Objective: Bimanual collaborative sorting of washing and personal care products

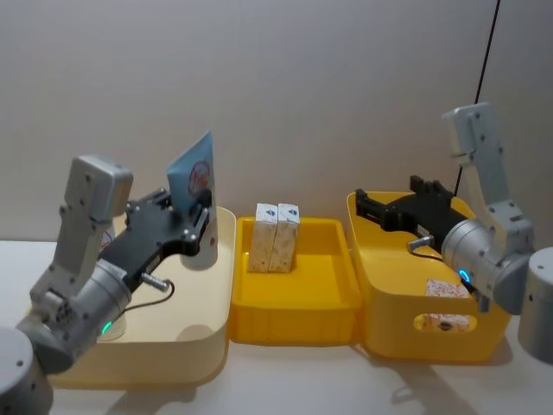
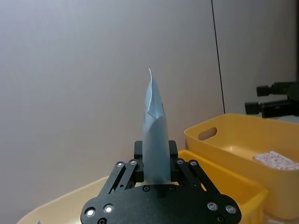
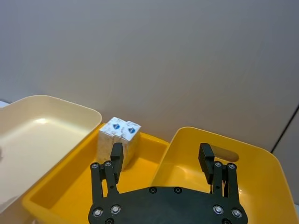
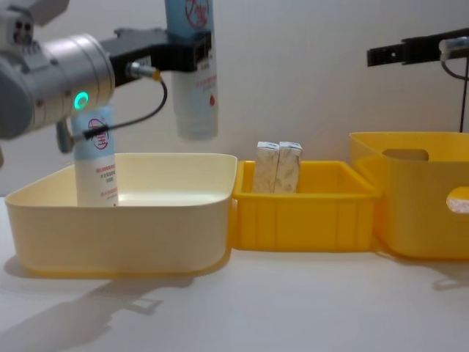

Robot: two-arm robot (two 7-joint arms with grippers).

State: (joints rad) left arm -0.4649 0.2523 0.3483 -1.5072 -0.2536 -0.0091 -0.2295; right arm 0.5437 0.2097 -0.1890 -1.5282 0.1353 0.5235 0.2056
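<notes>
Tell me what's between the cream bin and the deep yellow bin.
A shallow yellow tray fills that gap, with two cartons standing upright side by side in it. The head and chest views show this.

Silver-grey, rounded arms [image 1: 86, 207], each with a small lit dot. The left hand [image 1: 200, 212] and right hand [image 3: 161, 154] are matte black with silver screws [image 3: 153, 190].

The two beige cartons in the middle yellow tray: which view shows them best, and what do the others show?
Head view: both cartons stand side by side, tops showing. The chest view hides their bases behind the tray wall; in the right wrist view the right gripper partly covers them.
</notes>
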